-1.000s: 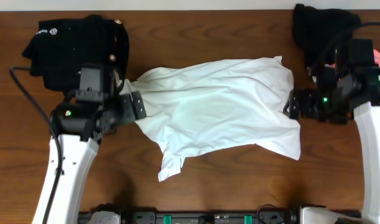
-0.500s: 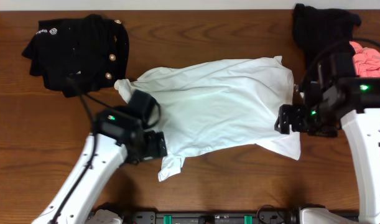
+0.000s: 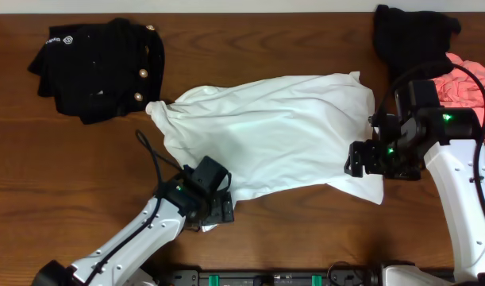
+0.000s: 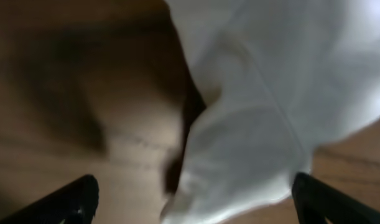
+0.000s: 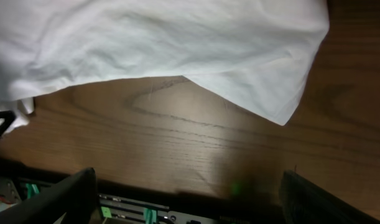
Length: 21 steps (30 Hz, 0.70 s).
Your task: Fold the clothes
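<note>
— Between the left jaws, what lies there?
— A rumpled lobe of the white T-shirt point(image 4: 270, 93). The left wrist view shows both dark fingertips point(image 4: 71, 199) at the frame's lower corners, set wide apart. The cloth lies between them and neither presses it. That picture is blurred, so I cannot tell whether the lobe is a sleeve or a hem corner.
— And from overhead?
— There the left arm point(image 3: 135, 241) ends in a dark wrist block over the shirt's near left corner. The gap between the jaws does not show.
— The right jaws?
— Wide apart too, holding nothing. The right wrist view has their fingertips point(image 5: 53, 199) over bare tabletop point(image 5: 177, 137), with the shirt's pointed corner just ahead. Overhead puts them at the shirt's right edge, near its near right corner.
— Further out?
— Only overhead shows the rest. The T-shirt is spread crumpled across the middle of the tabletop. A black gold-buttoned garment point(image 3: 99, 67) lies at the far left and a black garment point(image 3: 409, 36) at the far right. A pink garment point(image 3: 468, 79) lies just beside the black one, by the right arm point(image 3: 464, 199).
</note>
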Each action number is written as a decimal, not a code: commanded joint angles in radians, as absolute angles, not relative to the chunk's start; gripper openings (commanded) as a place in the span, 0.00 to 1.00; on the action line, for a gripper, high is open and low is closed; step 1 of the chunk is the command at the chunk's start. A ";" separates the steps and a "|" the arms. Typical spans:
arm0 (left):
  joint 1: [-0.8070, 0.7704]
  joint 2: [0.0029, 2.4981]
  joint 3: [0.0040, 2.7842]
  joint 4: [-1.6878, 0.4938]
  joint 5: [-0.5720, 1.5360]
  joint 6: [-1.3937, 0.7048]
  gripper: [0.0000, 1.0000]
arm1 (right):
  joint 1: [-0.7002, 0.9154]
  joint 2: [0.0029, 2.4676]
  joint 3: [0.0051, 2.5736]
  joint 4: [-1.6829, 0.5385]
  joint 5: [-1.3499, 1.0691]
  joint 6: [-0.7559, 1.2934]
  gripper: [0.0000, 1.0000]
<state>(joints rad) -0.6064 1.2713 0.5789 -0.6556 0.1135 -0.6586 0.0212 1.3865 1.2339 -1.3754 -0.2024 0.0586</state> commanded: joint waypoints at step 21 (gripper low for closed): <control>-0.579 1.240 0.639 -0.646 0.102 -0.580 0.06 | 0.027 1.382 1.227 -1.392 -0.131 0.123 0.88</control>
<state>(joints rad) -0.6003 1.2682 0.5594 -0.6258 0.1272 -0.6197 0.0208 1.3865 1.2335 -1.3895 -0.1997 0.0689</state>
